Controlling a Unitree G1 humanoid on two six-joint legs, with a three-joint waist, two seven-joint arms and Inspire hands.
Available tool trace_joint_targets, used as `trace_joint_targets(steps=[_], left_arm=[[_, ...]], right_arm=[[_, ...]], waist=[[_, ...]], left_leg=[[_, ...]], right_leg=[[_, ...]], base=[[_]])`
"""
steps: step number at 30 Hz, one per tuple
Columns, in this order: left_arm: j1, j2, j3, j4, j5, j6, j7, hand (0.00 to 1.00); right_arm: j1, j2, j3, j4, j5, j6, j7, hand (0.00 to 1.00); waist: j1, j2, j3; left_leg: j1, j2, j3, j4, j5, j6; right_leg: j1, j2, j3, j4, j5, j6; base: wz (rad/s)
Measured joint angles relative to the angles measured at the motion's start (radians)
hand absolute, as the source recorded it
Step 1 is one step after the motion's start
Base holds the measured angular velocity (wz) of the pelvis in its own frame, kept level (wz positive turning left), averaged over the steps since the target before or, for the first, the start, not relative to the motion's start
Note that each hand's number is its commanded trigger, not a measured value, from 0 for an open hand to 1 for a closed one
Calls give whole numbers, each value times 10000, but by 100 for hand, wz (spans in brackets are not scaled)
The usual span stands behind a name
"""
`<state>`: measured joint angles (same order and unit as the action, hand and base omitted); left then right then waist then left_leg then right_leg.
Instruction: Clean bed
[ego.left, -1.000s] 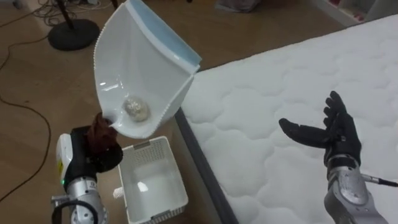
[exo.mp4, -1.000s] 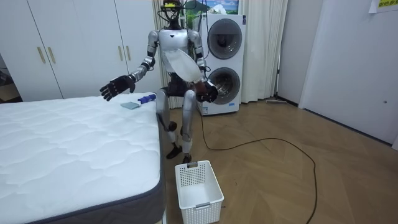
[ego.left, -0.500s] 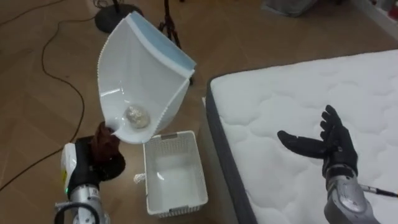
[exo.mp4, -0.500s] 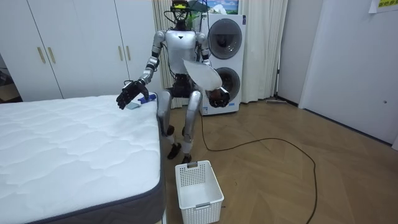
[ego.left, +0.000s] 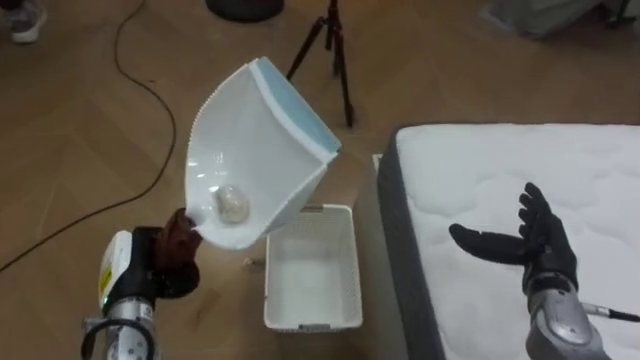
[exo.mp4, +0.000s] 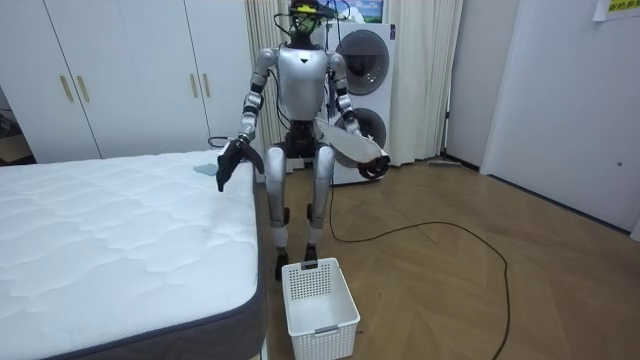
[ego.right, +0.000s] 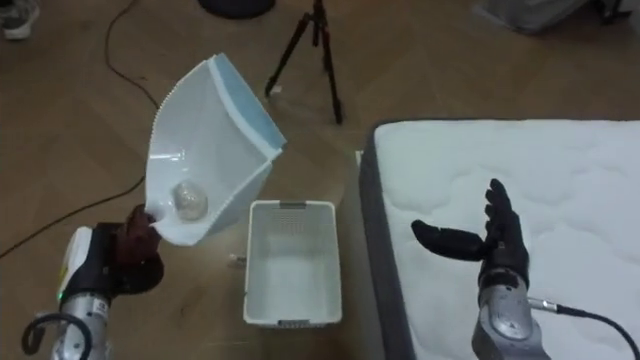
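A: What's held?
B: My left robot hand (ego.left: 177, 233) clamps the white blue-edged plastic dustpan (ego.left: 255, 140), crumpled pale wad (ego.left: 231, 203) inside; right robot hand (ego.left: 536, 246) hangs fingers apart over the white quilted bed (ego.left: 500, 170).

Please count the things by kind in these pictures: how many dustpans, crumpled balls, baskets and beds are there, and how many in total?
dustpan: 1
crumpled ball: 1
basket: 1
bed: 1
Total: 4
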<state>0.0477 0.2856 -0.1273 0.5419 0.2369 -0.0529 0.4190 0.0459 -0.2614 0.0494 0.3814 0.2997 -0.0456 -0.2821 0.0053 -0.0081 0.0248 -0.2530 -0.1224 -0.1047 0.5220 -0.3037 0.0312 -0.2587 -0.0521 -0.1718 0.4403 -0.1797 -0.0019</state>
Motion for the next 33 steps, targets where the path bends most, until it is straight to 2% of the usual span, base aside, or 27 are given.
trace_joint_targets(steps=[3,6,10,16,17,20,22,25,27,30,32,33], left_arm=[[3,100,88,164,-1,5,-146,100],[0,110,81,389,155,39,-320,100],[-90,168,67,1035,411,113,-613,100],[-933,880,-51,2062,601,244,-1359,100],[-1034,1022,-95,2145,612,284,-1568,100],[-1558,1312,-275,2541,750,333,-2239,100],[-1893,1389,-352,2806,806,472,-2688,100],[-2047,1559,-348,2837,930,546,-3420,100],[-2094,1887,-352,2832,1329,544,-3907,100],[-2286,2190,-407,2840,1915,573,-4210,100],[-2368,2386,-761,2841,2416,599,-4394,100],[-2412,2391,-831,2841,2565,614,-4438,100]], right_arm=[[5,-35,44,58,4,-55,105,0],[-139,-151,61,402,15,-293,143,0],[-597,-255,111,1217,41,-498,446,0],[-816,-326,288,1733,19,-517,454,0],[-827,-444,443,1732,-3,-551,461,0],[-848,-577,481,1878,-527,-615,602,0],[-861,-578,482,2084,-651,-626,679,0],[-865,-588,472,2090,-669,-632,736,0],[-864,-586,511,2160,-663,-632,771,0],[-877,-601,581,2313,-694,-644,763,0],[-1044,-741,864,2348,-687,-766,672,0],[-1079,-771,887,2347,-696,-786,637,0]], waist=[[-13,11,-5],[-32,40,-4],[-15,83,11],[-193,380,19],[-293,504,82],[-386,727,82],[-435,837,68],[-533,1002,67],[-616,1127,49],[-754,1219,61],[-849,1476,59],[-861,1551,53]], left_leg=[[34,306,914,-81,60,-90],[113,416,1093,-39,67,-77],[159,451,1243,-253,224,204],[-504,556,1388,-376,260,266],[-556,562,1386,-368,266,278],[-877,545,1469,-383,322,377],[-1043,545,1524,-363,351,425],[-1279,539,1805,-364,384,475],[-1466,551,1918,-347,411,513],[-1599,554,2010,-354,490,509],[-1620,545,2130,-355,494,512],[-1637,535,2171,-367,501,524]], right_leg=[[35,-110,-206,296,-358,-124],[97,-88,-180,486,-548,-169],[33,-97,-237,619,-761,-300],[-721,-66,-290,860,-849,-451],[-771,-59,-283,867,-851,-455],[-1184,-88,-214,1013,-854,-495],[-1384,-114,-211,1103,-841,-533],[-1771,-174,-54,1370,-859,-600],[-1994,-184,20,1374,-837,-655],[-2168,-214,40,1413,-820,-679],[-2256,-263,77,1497,-820,-675],[-2305,-286,84,1527,-820,-671]], base=[[35],[29],[11],[10],[4],[0],[0],[-12],[-14],[0],[-5],[-10]])
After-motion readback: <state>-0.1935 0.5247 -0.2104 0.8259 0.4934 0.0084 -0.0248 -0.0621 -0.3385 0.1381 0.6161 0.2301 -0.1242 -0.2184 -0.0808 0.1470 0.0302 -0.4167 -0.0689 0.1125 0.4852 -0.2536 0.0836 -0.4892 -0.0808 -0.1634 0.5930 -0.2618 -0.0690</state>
